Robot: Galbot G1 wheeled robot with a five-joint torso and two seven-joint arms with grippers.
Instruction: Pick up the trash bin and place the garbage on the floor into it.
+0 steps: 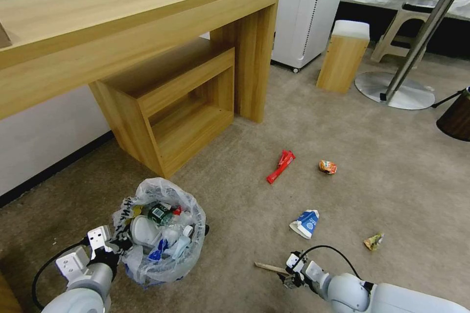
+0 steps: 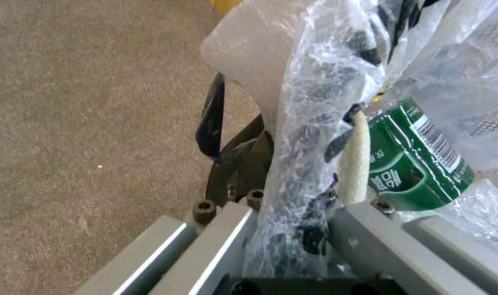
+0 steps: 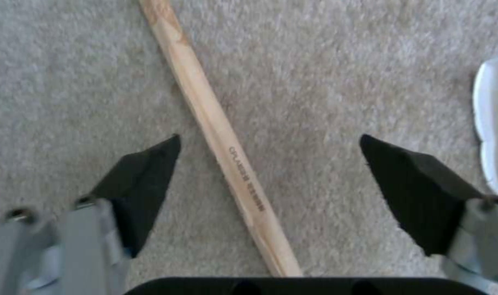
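Note:
The trash bin (image 1: 161, 254), lined with a crinkled clear bag, stands on the carpet at lower left, filled with bottles and wrappers. My left gripper (image 1: 116, 245) is shut on its near rim; in the left wrist view the left gripper (image 2: 293, 217) clamps the bag and rim beside a green-labelled bottle (image 2: 418, 164). My right gripper (image 1: 288, 279) hangs open low over a wooden stick (image 1: 269, 267). The right wrist view shows the stick (image 3: 227, 155) lying between the spread fingertips of the right gripper (image 3: 269, 138). A red wrapper (image 1: 280, 166), orange wrapper (image 1: 328, 167), blue-white carton (image 1: 306, 223) and small yellowish wrapper (image 1: 373, 241) lie on the floor.
A wooden desk (image 1: 122, 19) with a lower shelf unit (image 1: 176, 107) stands along the left wall. A white appliance (image 1: 308, 5), wooden stool (image 1: 342, 54), round table base (image 1: 394, 90) and brown bin (image 1: 455, 117) stand farther back and right.

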